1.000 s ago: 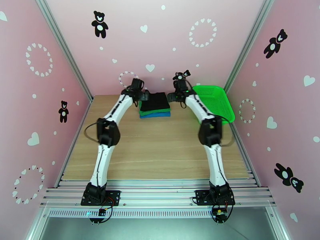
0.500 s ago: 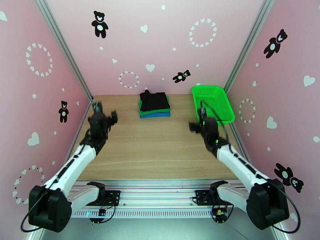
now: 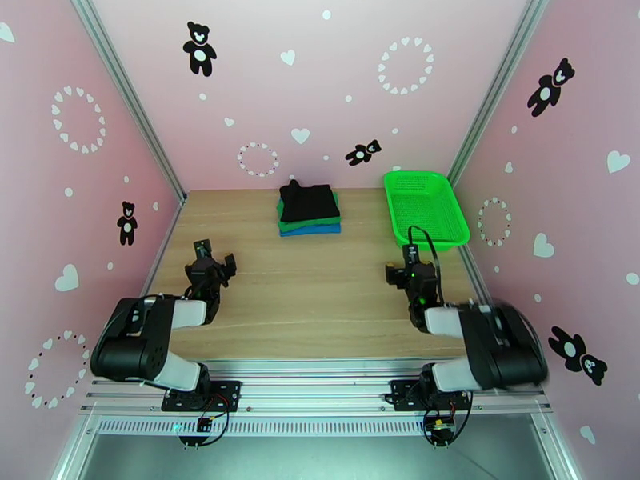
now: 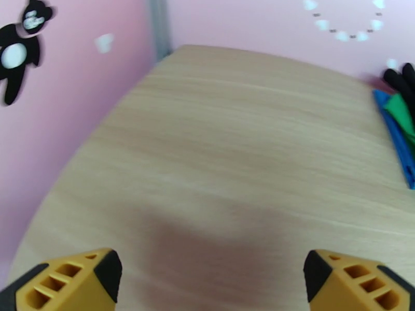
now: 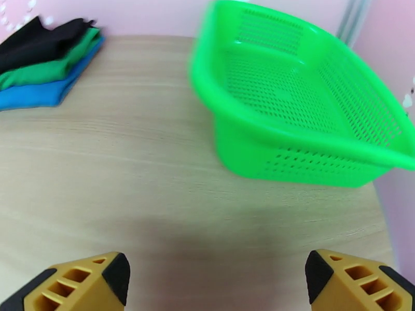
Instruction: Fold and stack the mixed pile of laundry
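The laundry sits folded in one stack at the back middle of the table: black garment (image 3: 309, 202) on top, green garment (image 3: 310, 223) under it, blue T-shirt (image 3: 312, 230) at the bottom. The same stack appears in the right wrist view at top left, black garment (image 5: 39, 41), green garment (image 5: 49, 71), blue T-shirt (image 5: 36, 93), and at the right edge of the left wrist view, blue T-shirt (image 4: 397, 130). My left gripper (image 3: 214, 264) is open over the near-left table, far from the stack. My right gripper (image 3: 410, 275) is open at near right, nothing between its fingers (image 5: 85, 286).
A bright green plastic mesh basket (image 3: 426, 208) stands at the back right of the table, seen close ahead in the right wrist view as basket (image 5: 290, 94). Pink walls with bear and heart stickers enclose the table on three sides. Both arms are folded back near their bases.
Both arms have pulled back from the stack at the far table to the near side and folded down. The stack stays in place, untouched.
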Controlling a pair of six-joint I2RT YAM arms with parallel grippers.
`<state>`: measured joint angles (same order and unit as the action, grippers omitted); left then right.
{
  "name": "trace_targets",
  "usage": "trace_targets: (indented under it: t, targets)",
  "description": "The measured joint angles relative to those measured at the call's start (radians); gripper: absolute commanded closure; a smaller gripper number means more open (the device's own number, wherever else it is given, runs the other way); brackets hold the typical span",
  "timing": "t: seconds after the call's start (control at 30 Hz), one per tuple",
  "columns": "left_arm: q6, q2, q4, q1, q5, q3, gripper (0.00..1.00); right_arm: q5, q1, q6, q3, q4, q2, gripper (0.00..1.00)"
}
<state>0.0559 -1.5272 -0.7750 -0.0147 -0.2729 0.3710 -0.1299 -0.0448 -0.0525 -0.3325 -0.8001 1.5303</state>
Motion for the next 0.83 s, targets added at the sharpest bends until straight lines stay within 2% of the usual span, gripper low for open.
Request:
trace_targets:
  t: [0.1,0.33,0.83]
  targets:
    - [-0.006,0.000,-0.052,0.007,0.035,-0.001,0.02,0.041,0.032,-0.014,-0.033,-0.005,0.013,0.01]
    - [-0.012,0.000,-0.086,0.007,0.063,-0.001,0.02,0.097,0.020,-0.015,-0.064,0.008,0.013,0.01]
    - [-0.012,0.000,-0.101,0.007,0.075,-0.001,0.02,0.119,0.013,-0.007,-0.089,0.029,0.013,0.01]
